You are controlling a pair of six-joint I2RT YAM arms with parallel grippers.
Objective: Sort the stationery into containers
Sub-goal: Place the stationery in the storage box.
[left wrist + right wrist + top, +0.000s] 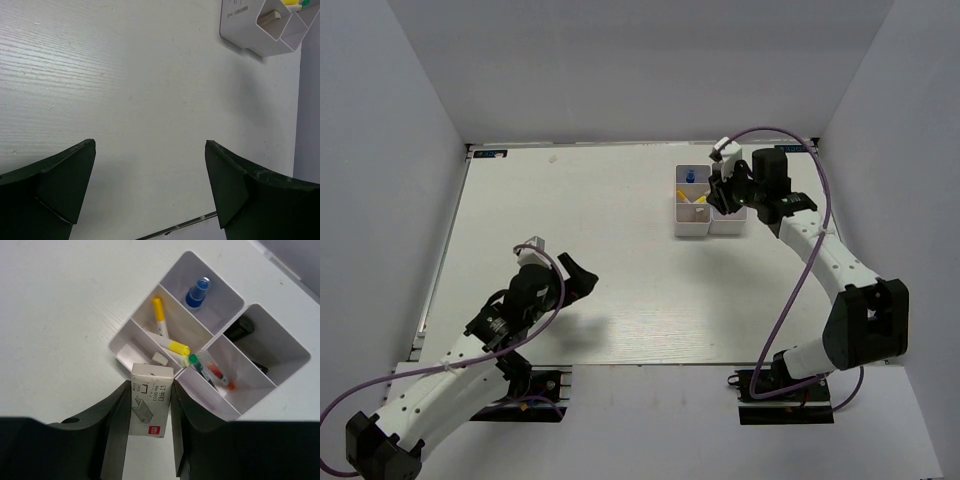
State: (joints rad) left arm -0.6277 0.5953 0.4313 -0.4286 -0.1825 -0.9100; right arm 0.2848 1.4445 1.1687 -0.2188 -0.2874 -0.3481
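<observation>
- Right gripper [150, 388]: closed on a small white box [150, 402], one finger pressed to each long side. The printed face was turned to the wrist camera.
- Box: held up at the near corner of the bins [227, 415], with its far end overlapping the rim of the nearest left-hand compartment in the wrist view. Contact with that rim could not be told.
- Bins: a white cluster in two columns, standing on the table [570, 200] at its far right, under the right arm's wrist.
- Left column, far to near: a blue-capped bottle [197, 292] stood alone in the far compartment. Two yellow pens [160, 315] lay in the middle one, one of them along the divider. White erasers [159, 359] lay in the near one.
- Right column: a black item [240, 329] lay in the far compartment, its kind unclear. A green-capped marker [195, 360] and a red pen [220, 376] lay side by side in the middle one.
- Left gripper [150, 145]: open wide and holding nothing, with only bare tabletop between its fingers. It hung over the near left of the table, well apart from the bins.
</observation>
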